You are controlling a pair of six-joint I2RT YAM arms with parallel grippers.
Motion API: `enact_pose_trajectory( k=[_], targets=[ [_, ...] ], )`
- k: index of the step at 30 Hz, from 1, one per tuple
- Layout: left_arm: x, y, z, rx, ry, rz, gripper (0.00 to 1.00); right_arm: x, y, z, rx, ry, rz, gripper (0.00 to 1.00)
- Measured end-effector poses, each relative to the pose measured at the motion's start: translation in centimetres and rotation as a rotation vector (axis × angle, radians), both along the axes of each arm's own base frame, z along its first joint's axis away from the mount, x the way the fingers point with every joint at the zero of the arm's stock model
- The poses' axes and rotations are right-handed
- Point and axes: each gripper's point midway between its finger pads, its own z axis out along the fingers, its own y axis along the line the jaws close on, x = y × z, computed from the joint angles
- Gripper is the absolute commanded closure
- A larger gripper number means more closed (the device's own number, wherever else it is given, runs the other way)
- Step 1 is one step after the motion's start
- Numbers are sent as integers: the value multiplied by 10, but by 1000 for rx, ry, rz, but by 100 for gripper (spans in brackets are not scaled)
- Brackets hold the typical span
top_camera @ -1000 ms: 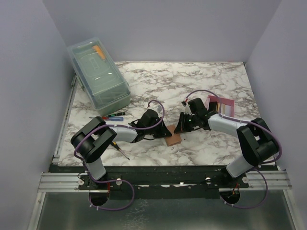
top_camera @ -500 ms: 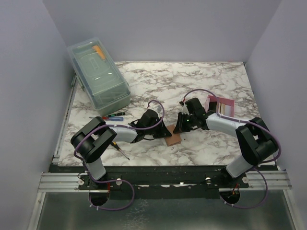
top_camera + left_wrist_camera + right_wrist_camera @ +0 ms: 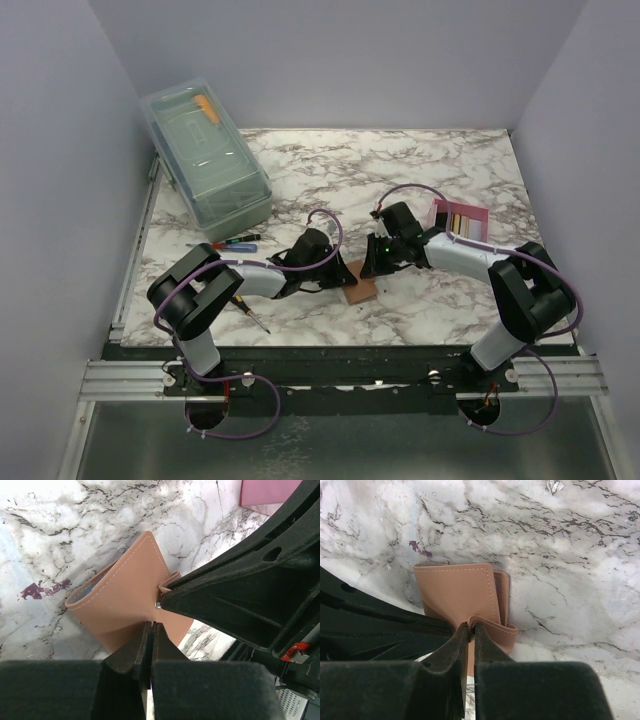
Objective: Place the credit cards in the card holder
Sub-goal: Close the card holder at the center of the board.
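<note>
Card holder (image 3: 361,291) lies folded on the bench (image 3: 420,170), near the front edge. Left fingers (image 3: 131,655) pressed together, tips over its cover; right fingers (image 3: 490,652) pinch its strap tab

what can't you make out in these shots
What the tan leather folding card holder contains: left wrist view, its cover hides all but a blue sliver.
Pink slotted plastic tray: top view, contents too small to count; left wrist view, cut off by the top edge.
Whether the right gripper pinches the holder's strap: right wrist view, its own fingers hide the contact.
</note>
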Motion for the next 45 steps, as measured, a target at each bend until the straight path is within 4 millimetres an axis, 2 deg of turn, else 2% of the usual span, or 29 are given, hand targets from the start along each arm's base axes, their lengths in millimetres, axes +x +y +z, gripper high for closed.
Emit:
enact_pose_trajectory(
  k=[8, 16, 22, 30, 31, 34, 35, 45],
  targets=[
    [0, 1, 0, 1, 0, 0, 100, -2, 5, 2, 45, 2, -9, 74],
    [-2, 4, 0, 2, -2, 2, 100, -3, 12, 4, 127, 5, -29, 71],
    [-2, 4, 0, 2, -3, 2, 100, -2, 12, 4, 201, 34, -60, 80],
    [-2, 4, 0, 3, -5, 1, 100, -2, 10, 2, 241, 43, -75, 76],
    [-2, 4, 0, 3, -5, 0, 100, -2, 9, 3, 238, 41, -77, 78],
    [-2, 4, 0, 2, -7, 0, 100, -2, 7, 2, 217, 36, -76, 96],
    [-2, 4, 1, 3, -7, -1, 100, -2, 6, 2, 202, 35, -76, 99],
    [-8, 12, 6, 29, 0, -10, 100, -3, 3, 3, 131, 27, -22, 100]
  ],
)
